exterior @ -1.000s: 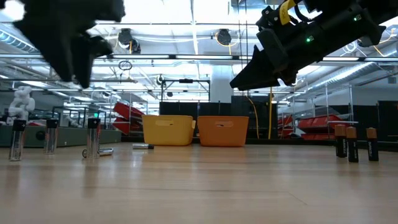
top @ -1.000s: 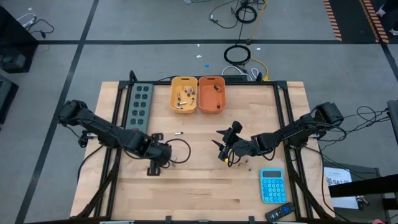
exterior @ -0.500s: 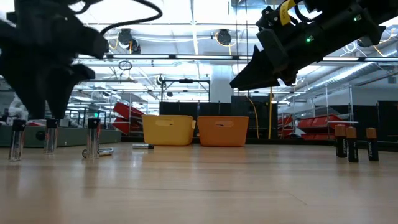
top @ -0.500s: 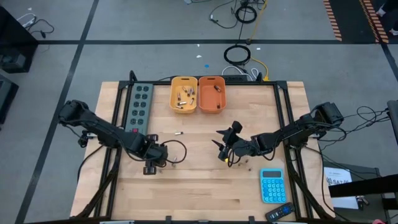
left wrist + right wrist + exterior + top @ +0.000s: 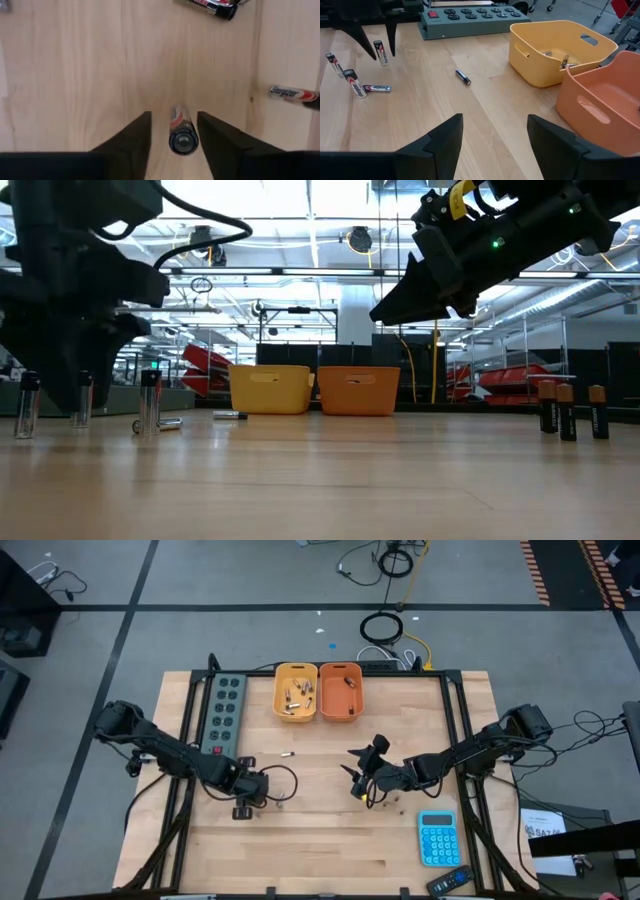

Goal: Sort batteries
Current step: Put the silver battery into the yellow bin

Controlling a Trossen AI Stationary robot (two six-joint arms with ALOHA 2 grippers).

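On the wooden table (image 5: 330,840), the left gripper (image 5: 172,131) hangs with fingers spread around an upright battery (image 5: 180,131) at the left, not gripping it. The right gripper (image 5: 492,135) waits mid-table, open and empty. More batteries (image 5: 297,695) fill the far yellow bin (image 5: 296,692).
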